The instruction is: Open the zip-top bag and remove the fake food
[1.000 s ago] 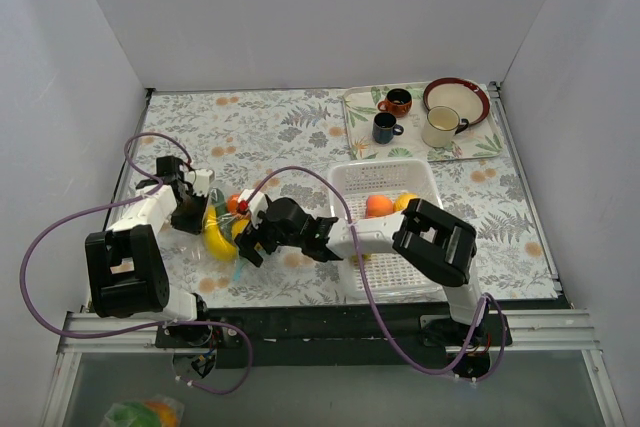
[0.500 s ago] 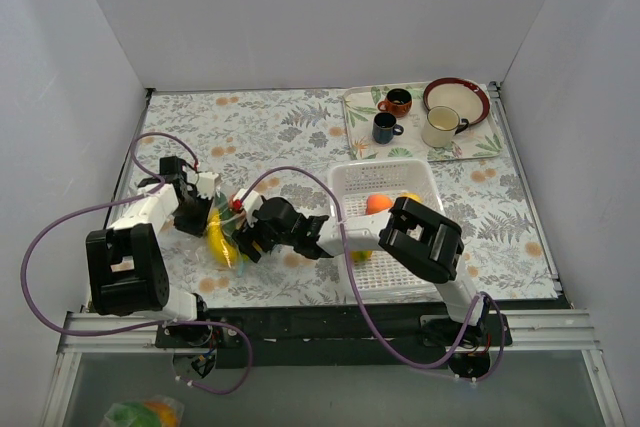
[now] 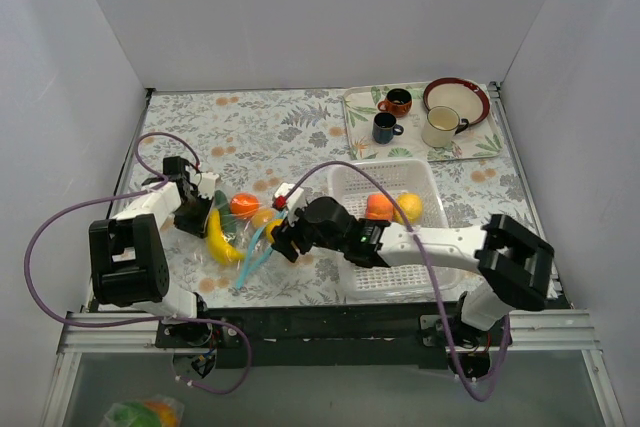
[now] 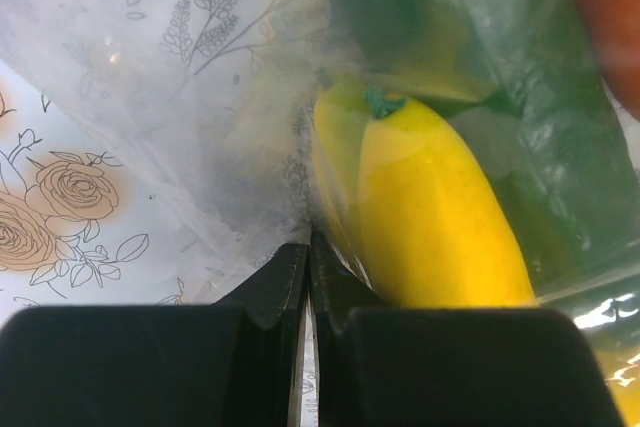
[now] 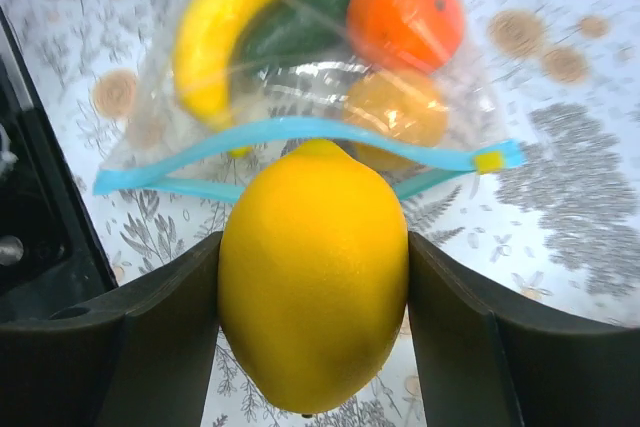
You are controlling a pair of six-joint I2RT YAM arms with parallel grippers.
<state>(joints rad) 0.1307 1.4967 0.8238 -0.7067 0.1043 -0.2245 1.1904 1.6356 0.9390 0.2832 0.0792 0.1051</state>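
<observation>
The clear zip-top bag (image 3: 232, 230) lies at the left of the table, its pale blue zip strip (image 5: 300, 132) open toward the right. Inside show a yellow banana (image 3: 217, 237), a dark green cucumber (image 5: 300, 22), an orange fruit (image 3: 243, 204) and a second orange-yellow fruit (image 5: 395, 109). My left gripper (image 3: 196, 205) is shut on the bag's plastic at its far end, beside the banana (image 4: 430, 217). My right gripper (image 3: 280, 237) is shut on a yellow lemon (image 5: 313, 272), held just outside the bag's mouth.
A white perforated basket (image 3: 385, 175) at centre right holds an orange fruit (image 3: 378, 206) and a yellow fruit (image 3: 408, 207). A tray (image 3: 360, 137) at the back right carries mugs (image 3: 386, 127) and a red-rimmed plate (image 3: 456, 97). Purple cables loop by both arms.
My right gripper has drawn back to the right out of the bag with the lemon in it. The bag's blue mouth now lies open. My left gripper has stayed clamped on the bag.
</observation>
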